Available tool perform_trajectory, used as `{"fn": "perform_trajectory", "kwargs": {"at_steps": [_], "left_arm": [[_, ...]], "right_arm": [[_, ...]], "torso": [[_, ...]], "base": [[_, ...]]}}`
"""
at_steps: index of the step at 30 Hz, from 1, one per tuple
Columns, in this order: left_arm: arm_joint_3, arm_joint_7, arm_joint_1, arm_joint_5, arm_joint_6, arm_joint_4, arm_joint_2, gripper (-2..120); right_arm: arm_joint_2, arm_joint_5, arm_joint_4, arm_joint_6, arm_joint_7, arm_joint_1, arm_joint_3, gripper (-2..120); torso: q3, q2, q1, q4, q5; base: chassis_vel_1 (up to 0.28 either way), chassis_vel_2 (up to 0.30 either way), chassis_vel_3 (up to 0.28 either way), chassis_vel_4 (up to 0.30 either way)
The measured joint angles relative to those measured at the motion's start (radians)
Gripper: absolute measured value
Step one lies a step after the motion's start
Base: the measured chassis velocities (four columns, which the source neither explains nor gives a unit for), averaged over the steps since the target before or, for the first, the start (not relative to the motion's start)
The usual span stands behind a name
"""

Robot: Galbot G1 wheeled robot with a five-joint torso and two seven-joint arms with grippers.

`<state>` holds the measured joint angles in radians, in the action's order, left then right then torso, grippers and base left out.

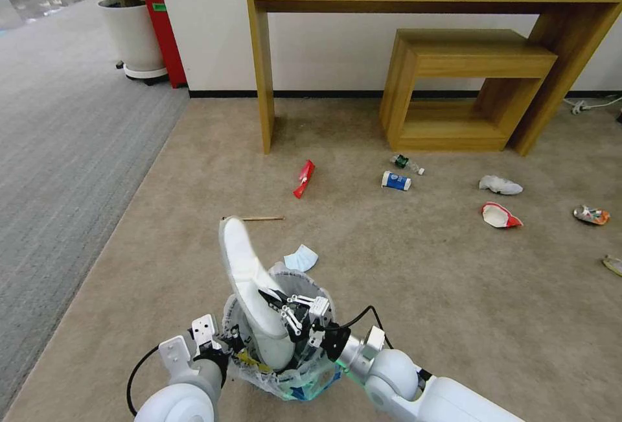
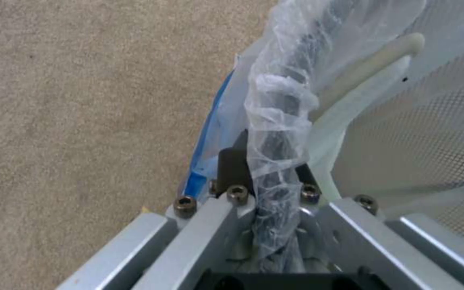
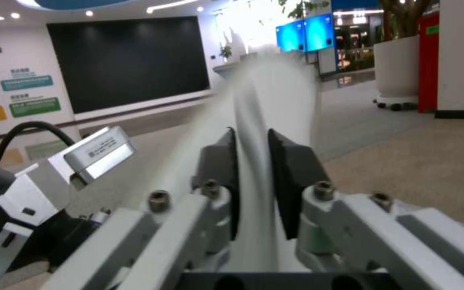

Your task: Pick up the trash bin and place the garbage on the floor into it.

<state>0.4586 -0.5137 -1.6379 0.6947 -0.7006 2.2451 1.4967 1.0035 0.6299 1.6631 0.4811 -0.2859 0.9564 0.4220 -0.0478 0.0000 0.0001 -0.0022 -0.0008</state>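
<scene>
Pinching a white slipper (image 1: pixel 249 279), the right hand (image 1: pixel 280 303) stands it in the trash bin (image 1: pixel 295 380), whose rim the left hand (image 1: pixel 227 342) apparently clamps.

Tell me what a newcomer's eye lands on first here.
A white slipper sticks up out of the trash bin right in front of the robot, pinched by the right gripper. The left gripper clamps the bin's rim. Beyond, litter dots the beige floor: a red wrapper, a blue face mask and a blue-white cup.
</scene>
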Motion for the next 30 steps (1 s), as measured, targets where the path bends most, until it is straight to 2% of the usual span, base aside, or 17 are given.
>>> {"fn": "perform_trajectory", "kwargs": {"at_steps": [4,8,12,13,15,19,26,30], "left_arm": [[0.001,-0.001,0.006,0.004,0.0,-0.002,0.001,0],[0.002,-0.002,0.008,0.007,0.0,-0.004,0.001,0],[0.002,-0.002,0.009,0.008,0.0,-0.007,0.002,0],[0.002,-0.002,0.009,0.008,0.0,-0.007,0.002,0],[0.002,-0.002,0.01,0.008,0.0,-0.008,0.002,0],[0.002,-0.002,0.01,0.009,0.0,-0.009,0.002,0],[0.005,-0.002,0.011,0.01,0.0,-0.013,0.001,0],[0.02,-0.002,0.014,0.011,0.0,-0.023,-0.006,0]], "right_arm": [[-0.003,0.0,0.001,-0.002,-0.004,0.001,-0.001,35],[-0.004,0.0,0.001,-0.002,-0.006,0.002,-0.003,44],[-0.004,-0.001,-0.001,0.0,-0.009,0.003,-0.007,65],[-0.004,-0.001,-0.001,0.0,-0.009,0.003,-0.007,65],[-0.002,-0.003,-0.003,0.002,-0.009,0.003,-0.007,73],[0.001,-0.008,-0.011,0.007,-0.011,0.005,-0.01,75],[0.009,-0.011,-0.016,0.012,-0.008,0.007,-0.024,69],[0.012,0.01,0.022,-0.011,0.046,0.012,-0.06,68]], "torso": [[0.0,0.0,0.0,0.0,0.0],[0.0,0.0,0.0,0.0,0.0001],[0.0,0.0,0.0,0.0,0.0001],[0.0,0.0,0.0,0.0,0.0001],[0.0,0.0,0.0,0.0,0.0001],[0.0,0.0,0.0,0.0,0.0001],[0.0,0.0,0.0,0.0,0.0],[0.0,0.0,0.0,0.0,0.0]], "base": [[0.0,0.0,0.0,0.0],[0.0,0.0,0.0,0.0],[0.0,0.0,0.0,0.0],[0.0,0.0,0.0,0.0],[0.0,0.0,0.0,0.0],[0.0,0.0,0.0,0.0],[0.0,0.0,0.0,0.0],[0.0,0.0,0.0,0.0]]}}
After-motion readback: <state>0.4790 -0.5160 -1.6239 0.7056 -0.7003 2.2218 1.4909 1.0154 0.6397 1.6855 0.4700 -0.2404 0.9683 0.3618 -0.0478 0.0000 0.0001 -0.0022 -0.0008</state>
